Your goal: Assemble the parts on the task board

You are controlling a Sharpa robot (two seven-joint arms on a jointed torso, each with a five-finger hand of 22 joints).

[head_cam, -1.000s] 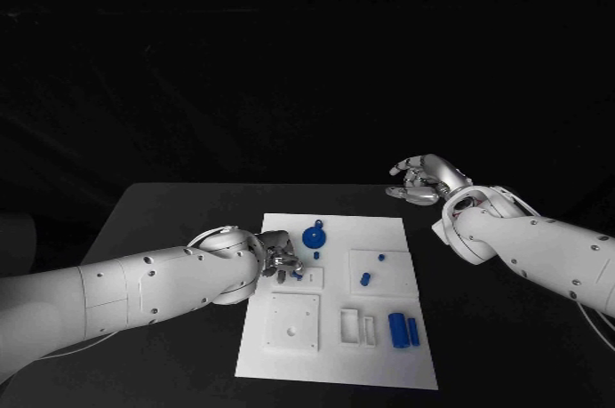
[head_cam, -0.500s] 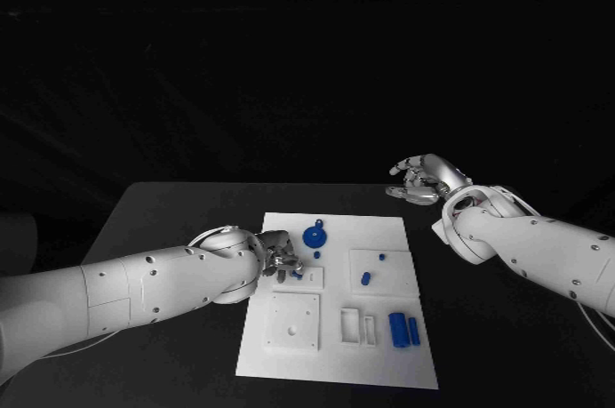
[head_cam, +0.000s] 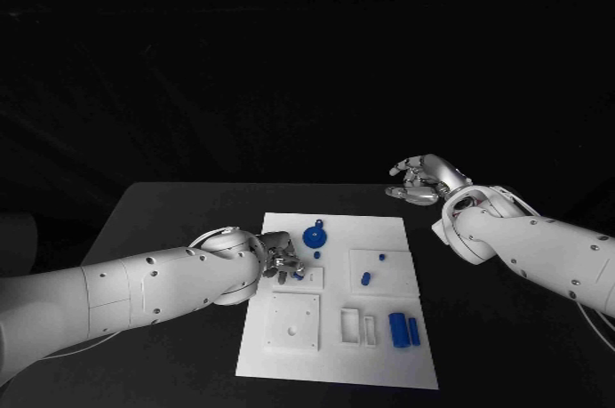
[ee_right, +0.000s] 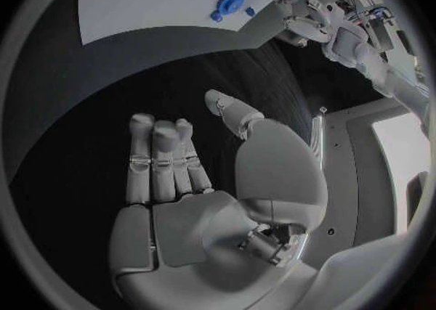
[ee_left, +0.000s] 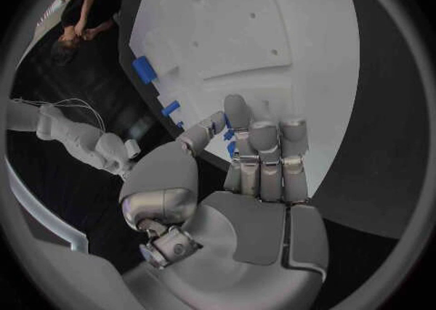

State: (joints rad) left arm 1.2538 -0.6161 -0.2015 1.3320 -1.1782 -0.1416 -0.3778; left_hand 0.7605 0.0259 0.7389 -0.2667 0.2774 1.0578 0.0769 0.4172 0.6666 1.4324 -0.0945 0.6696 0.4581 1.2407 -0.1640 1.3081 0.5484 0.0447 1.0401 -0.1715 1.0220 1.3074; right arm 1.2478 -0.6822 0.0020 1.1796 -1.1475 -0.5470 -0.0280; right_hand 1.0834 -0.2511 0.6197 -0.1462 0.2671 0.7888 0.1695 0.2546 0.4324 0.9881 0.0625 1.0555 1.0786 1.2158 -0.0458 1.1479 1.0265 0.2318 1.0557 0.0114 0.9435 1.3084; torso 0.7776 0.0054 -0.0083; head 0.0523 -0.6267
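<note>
Hands at the task board (head_cam: 336, 355), left one working, right one waiting.

Head view: the left hand (head_cam: 282, 259) sits over the board's left edge, apparently pinching a small blue part (head_cam: 299, 268), likely to seat it; the right hand (head_cam: 423, 179) hangs off the board's far right corner, holding nothing.
Left wrist view: fingers (ee_left: 264, 150) curl together around blue bits above the board.
Right wrist view: fingers (ee_right: 159, 154) lie apart over the bare table (ee_right: 136, 78).

You're looking at a lab test rig. A black table (head_cam: 167, 208) carries the white task board (head_cam: 385, 355); dark backdrop behind the table.
</note>
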